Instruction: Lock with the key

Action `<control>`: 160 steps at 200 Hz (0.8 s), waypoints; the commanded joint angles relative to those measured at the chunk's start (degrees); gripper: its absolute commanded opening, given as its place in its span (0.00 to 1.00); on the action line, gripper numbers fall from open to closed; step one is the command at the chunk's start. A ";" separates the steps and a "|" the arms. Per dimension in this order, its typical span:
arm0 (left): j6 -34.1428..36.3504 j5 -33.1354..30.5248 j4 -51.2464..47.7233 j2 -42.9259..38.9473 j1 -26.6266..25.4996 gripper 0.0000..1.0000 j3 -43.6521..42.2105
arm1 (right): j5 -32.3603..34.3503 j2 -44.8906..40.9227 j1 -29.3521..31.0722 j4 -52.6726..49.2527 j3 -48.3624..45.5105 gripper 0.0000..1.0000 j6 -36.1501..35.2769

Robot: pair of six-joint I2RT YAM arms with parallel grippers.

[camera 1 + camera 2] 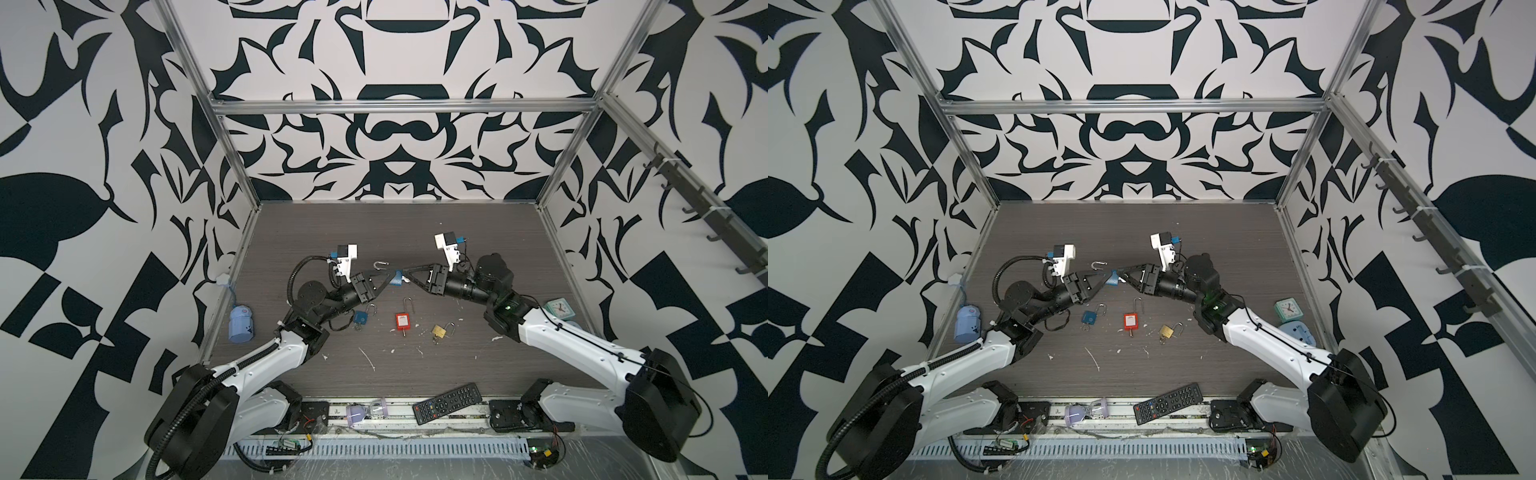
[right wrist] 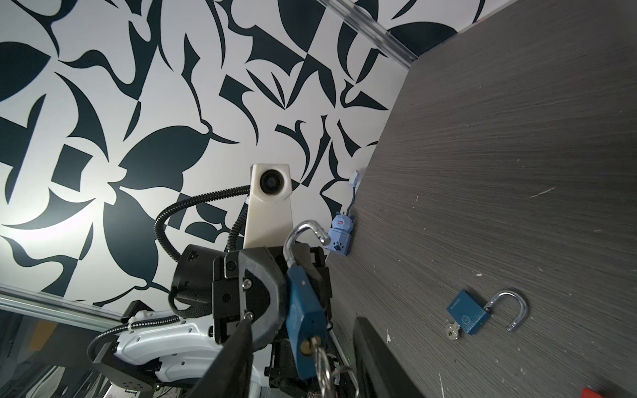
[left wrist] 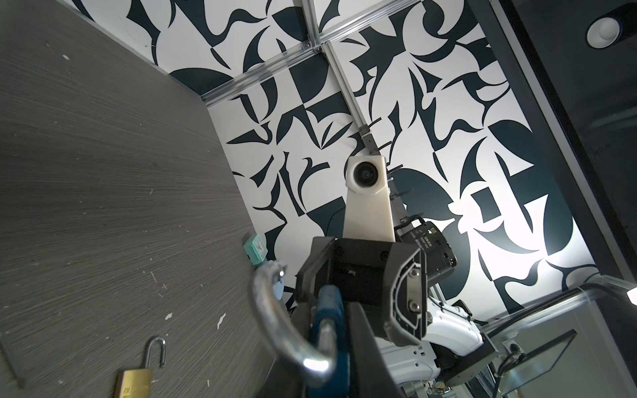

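Beyond a black plastic remote control (image 1: 449, 402) on the front rail, a red padlock (image 1: 402, 321), a brass padlock (image 1: 439, 331) and a small blue padlock (image 1: 360, 318) lie on the grey wood-grain bench (image 1: 374, 232). Farther back, above the bench's middle, the left hand (image 1: 390, 279) is clamped on the body of a blue metal padlock (image 2: 305, 320), held clear of the bench with its steel shackle (image 2: 303, 231) swung open. The right hand (image 1: 408, 275) faces it, its two sides standing apart either side of the silver key (image 2: 319, 358) seated in the keyhole, not visibly pinching it. The padlock looks dense, rigid and smooth-sided, so a firm squeeze across its flat faces seems right. The thin key is likely best pinched flat on its bow, and its dangling ring could snag.
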 commanded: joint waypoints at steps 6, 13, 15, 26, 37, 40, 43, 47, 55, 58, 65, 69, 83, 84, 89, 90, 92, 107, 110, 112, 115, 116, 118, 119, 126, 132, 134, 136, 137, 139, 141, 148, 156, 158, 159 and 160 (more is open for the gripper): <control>-1.04 0.91 4.79 0.07 0.27 0.00 1.13 | -1.14 0.53 0.87 5.07 -0.58 0.47 0.89; -1.11 0.94 4.89 0.14 0.30 0.00 1.17 | -1.22 0.75 1.04 5.54 -0.52 0.47 1.14; -1.15 0.99 4.89 0.09 0.30 0.00 1.19 | -1.26 0.80 1.15 5.65 -0.46 0.46 1.17; -1.15 1.07 4.88 0.19 0.29 0.00 1.19 | -1.44 1.20 1.39 6.18 -0.50 0.45 1.52; -1.16 1.23 4.89 0.30 0.30 0.00 1.28 | -1.61 1.53 1.67 6.81 -0.56 0.43 1.95; -1.16 1.30 4.88 0.34 0.25 0.00 1.40 | -1.66 1.62 1.75 7.10 -0.58 0.43 2.05; -1.14 1.43 4.93 0.45 0.29 0.00 1.51 | -1.70 1.71 1.83 7.36 -0.63 0.42 2.11; -1.16 1.53 4.97 0.44 0.30 0.00 1.53 | -1.71 1.81 1.85 7.65 -0.67 0.41 2.31; -1.18 1.63 4.97 0.51 0.30 0.00 1.70 | -1.71 1.99 1.94 8.15 -0.82 0.39 2.66; -1.20 1.63 4.97 0.56 0.30 0.00 1.76 | -1.71 2.04 1.94 8.38 -0.78 0.38 2.79; -1.30 1.77 4.97 0.68 0.30 0.00 1.86 | -1.71 2.19 1.95 8.66 -0.84 0.37 2.91; -1.25 1.82 4.97 0.61 0.30 0.00 1.85 | -1.71 2.30 1.94 8.67 -0.85 0.36 3.00; -1.30 1.98 4.93 0.69 0.25 0.00 1.90 | -1.62 2.33 1.94 8.85 -0.84 0.32 2.94; -1.32 1.98 4.91 0.73 0.28 0.00 1.94 | -1.62 2.36 1.94 8.85 -0.84 0.32 2.89; -1.37 2.08 4.95 0.77 0.30 0.00 1.98 | -1.54 2.46 1.94 8.85 -0.80 0.30 2.93; -1.40 2.12 4.96 0.81 0.30 0.00 1.98 | -1.53 2.47 1.94 8.89 -0.78 0.30 2.94; -1.39 2.15 4.92 0.80 0.30 0.00 2.01 | -1.58 2.55 2.01 8.93 -0.83 0.29 3.00; -1.50 2.16 4.90 0.87 0.25 0.00 1.95 | -1.77 2.90 1.99 9.56 -0.85 0.24 3.27; -1.51 2.13 4.82 0.87 0.29 0.00 1.90 | -1.86 2.97 1.95 9.82 -0.85 0.23 3.42; -1.51 2.15 4.80 0.88 0.30 0.00 1.90 | -1.94 2.98 1.95 9.95 -0.82 0.22 3.50; -1.45 2.20 4.80 0.97 0.25 0.00 1.96 | -2.04 3.13 1.94 10.13 -0.89 0.21 3.69; -1.48 2.22 4.80 1.00 0.28 0.00 1.97 | -2.10 3.16 1.99 10.19 -0.91 0.21 3.71; -1.46 2.19 4.79 0.96 0.29 0.00 1.98 | -2.18 3.23 1.98 10.28 -0.91 0.20 3.79; -1.44 2.22 4.79 1.00 0.25 0.00 2.03 | -2.21 3.25 1.96 10.31 -0.92 0.19 3.80; -1.51 2.42 4.79 1.27 0.34 0.00 2.06 | -2.32 3.43 1.92 10.82 -0.98 0.17 4.03; -1.50 2.63 4.79 1.37 0.30 0.00 2.18 | -2.41 3.60 1.96 11.26 -1.02 0.16 4.40; -1.51 2.65 4.79 1.45 0.34 0.00 2.23 | -2.48 3.69 1.95 11.41 -1.09 0.16 4.47; -1.51 2.65 4.79 1.53 0.35 0.00 2.24 | -2.56 3.73 1.95 11.60 -1.10 0.15 4.62; -1.51 2.67 4.79 1.59 0.37 0.00 2.25 | -2.57 3.77 1.94 11.67 -1.11 0.15 4.66; -1.56 2.68 4.79 1.61 0.36 0.00 2.31 | -2.65 3.84 1.99 11.80 -1.11 0.15 4.75; -1.52 2.77 4.79 1.73 0.31 0.00 2.33 | -2.73 3.88 2.02 11.94 -1.11 0.15 4.82; -1.51 2.83 4.79 1.96 0.39 0.00 2.54 | -2.90 4.06 2.03 12.34 -1.11 0.14 5.19; -1.60 2.95 4.62 2.22 0.39 0.00 2.68 | -3.06 4.20 2.03 12.83 -1.11 0.08 5.46; -1.64 3.06 4.55 2.32 0.39 0.00 2.73 | -3.10 4.28 2.03 12.86 -1.18 0.06 5.57; -1.62 3.05 4.50 2.38 0.39 0.00 2.75 | -3.11 4.26 2.03 12.92 -1.19 0.05 5.62; -1.61 3.13 4.43 2.46 0.39 0.00 2.81 | -3.11 4.30 2.03 12.99 -1.19 0.04 5.60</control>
